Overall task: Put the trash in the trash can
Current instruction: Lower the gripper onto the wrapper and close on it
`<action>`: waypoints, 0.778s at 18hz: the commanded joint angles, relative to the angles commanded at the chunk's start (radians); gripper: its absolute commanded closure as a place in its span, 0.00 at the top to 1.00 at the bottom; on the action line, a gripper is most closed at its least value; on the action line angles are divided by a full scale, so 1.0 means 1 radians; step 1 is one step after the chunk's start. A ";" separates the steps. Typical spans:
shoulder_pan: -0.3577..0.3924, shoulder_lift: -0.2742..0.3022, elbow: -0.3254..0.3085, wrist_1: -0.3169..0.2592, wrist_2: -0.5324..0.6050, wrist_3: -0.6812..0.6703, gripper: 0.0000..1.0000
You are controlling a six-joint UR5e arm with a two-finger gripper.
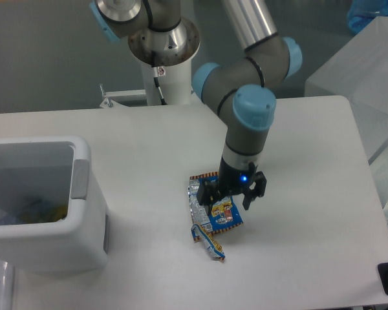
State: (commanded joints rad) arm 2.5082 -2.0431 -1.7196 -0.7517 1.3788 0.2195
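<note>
**Hovering tool spread over a blue snack wrapper**

Reaching down from the top of the view, a grey robot arm with light blue joints holds its black tool [229, 201] just over a flat blue snack wrapper [213, 208] with an orange edge. The fingers stand spread apart, straddling the wrapper's right part, gripping nothing. The wrapper lies near the middle of the white counter [310, 226], with a small twisted wrapper [210, 243] at its lower end. A large white trash can [84, 194] stands well apart at the left edge, with litter visible inside.
</note>
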 joint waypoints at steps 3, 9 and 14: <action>-0.031 -0.022 0.003 0.000 0.037 -0.012 1.00; -0.060 -0.038 0.005 0.000 0.054 -0.045 1.00; -0.084 -0.051 0.008 0.000 0.062 -0.055 1.00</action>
State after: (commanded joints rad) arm 2.4237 -2.0938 -1.7119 -0.7517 1.4404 0.1641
